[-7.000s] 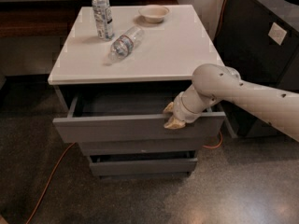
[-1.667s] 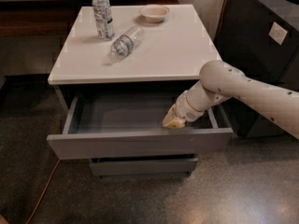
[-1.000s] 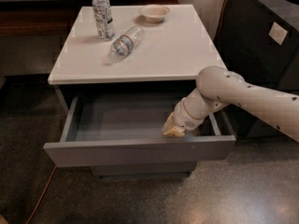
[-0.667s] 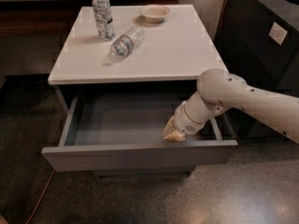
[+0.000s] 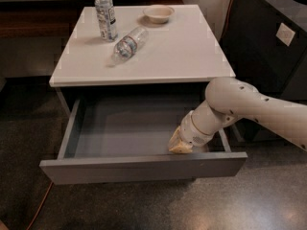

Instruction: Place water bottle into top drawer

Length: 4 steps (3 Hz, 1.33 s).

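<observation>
The water bottle (image 5: 127, 44) lies on its side on the white cabinet top (image 5: 182, 56), left of centre, cap pointing to the front left. The top drawer (image 5: 144, 167) stands pulled far out, and its grey inside holds nothing but the gripper. My gripper (image 5: 180, 145) reaches down into the drawer at its front right, right behind the front panel. The white arm comes in from the right. The gripper is well below and to the right of the water bottle.
A second clear bottle with a white cap (image 5: 105, 11) stands upright at the back left of the top. A small pale bowl (image 5: 159, 13) sits at the back. A dark cabinet (image 5: 273, 37) stands to the right. An orange cable (image 5: 41, 207) lies on the floor.
The top drawer has slid further out toward the camera, from part open to wide open. My gripper has moved forward with its front panel. The bottles have not moved.
</observation>
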Available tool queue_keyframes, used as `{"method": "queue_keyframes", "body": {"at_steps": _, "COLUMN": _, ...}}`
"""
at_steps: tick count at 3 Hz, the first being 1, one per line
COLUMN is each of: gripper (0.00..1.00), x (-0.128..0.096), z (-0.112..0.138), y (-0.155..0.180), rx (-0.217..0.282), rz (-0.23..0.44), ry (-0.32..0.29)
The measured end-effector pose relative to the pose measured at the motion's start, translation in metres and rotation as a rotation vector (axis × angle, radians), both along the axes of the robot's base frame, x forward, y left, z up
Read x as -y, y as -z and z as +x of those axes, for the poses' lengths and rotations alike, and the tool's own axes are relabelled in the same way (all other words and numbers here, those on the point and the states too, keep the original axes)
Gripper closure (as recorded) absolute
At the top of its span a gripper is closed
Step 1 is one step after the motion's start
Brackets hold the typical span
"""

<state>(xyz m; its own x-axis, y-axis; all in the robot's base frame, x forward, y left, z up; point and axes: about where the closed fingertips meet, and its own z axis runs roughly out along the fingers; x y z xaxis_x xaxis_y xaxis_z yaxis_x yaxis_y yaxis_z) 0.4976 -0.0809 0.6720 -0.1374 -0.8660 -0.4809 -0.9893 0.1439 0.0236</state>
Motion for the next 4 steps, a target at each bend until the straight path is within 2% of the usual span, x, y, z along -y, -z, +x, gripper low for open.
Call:
{"method": "queue_keyframes", "body": {"at_steps": 2, "gripper": 1.0, "x": -0.001, "z": -0.012, "y": -0.01, "rx": -0.002, "rz": 0.011, "ry": 0.017}}
{"method": "queue_keyframes", "body": {"at_steps": 3, "gripper": 1.0, "x": -0.005, "z": 0.0, "y": -0.022, "rx": 0.037, "rz": 0.002, "ry": -0.007}}
{"method": "queue_keyframes", "body": {"at_steps": 4, "gripper": 1.0, "x": -0.01, "z": 0.026, "y": -0.044, "rx": 0.096, "rz": -0.035, "ry": -0.057}}
